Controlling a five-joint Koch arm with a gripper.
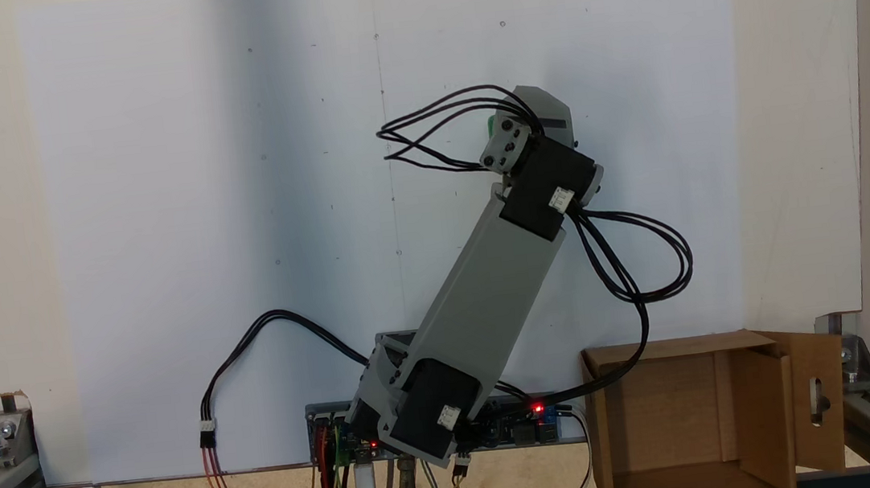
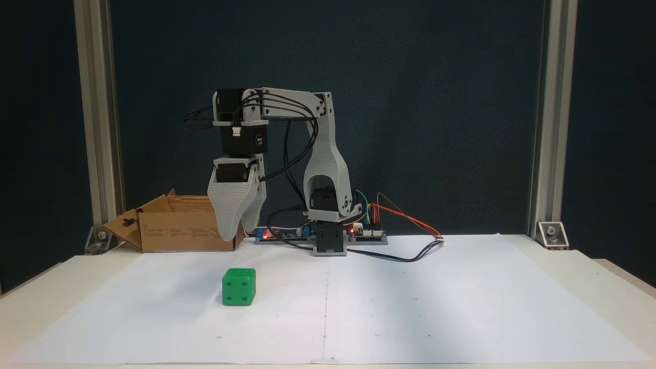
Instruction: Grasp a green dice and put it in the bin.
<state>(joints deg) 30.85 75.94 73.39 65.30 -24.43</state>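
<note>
In a fixed view facing the arm, the brown corrugated cardboard box (image 2: 177, 225) stood at the far left, at the back edge of the white paper sheet (image 2: 410, 302), with one side flap (image 2: 123, 228) folded outward and showing a slot-shaped cutout. Just to its right, the grey plastic gripper (image 2: 237, 233) hung point-down in the air, its lower end in front of the box's right corner. Its two jaws lay nearly one behind the other, tips close together with only a sliver of difference between them, so I could not tell how far apart they stood; nothing was held between them. Below and nearer the camera, the small bright green dice with rounded corners (image 2: 239, 287) sat on the paper, apart from the gripper, a four-pip face toward the camera. Further right stood the grey arm's base (image 2: 328, 241) with its circuit boards and coloured wires (image 2: 394, 215).

In a fixed view looking down, black cables (image 1: 267, 334) looped at the left. The grey arm link (image 1: 481, 296) slanted up to the right from the base. At its upper end a sliver of the green dice (image 1: 490, 122) peeped out beside the wrist. The open box (image 1: 663, 414) sat at the lower right, its slotted flap (image 1: 817, 398) turned outward.
</note>
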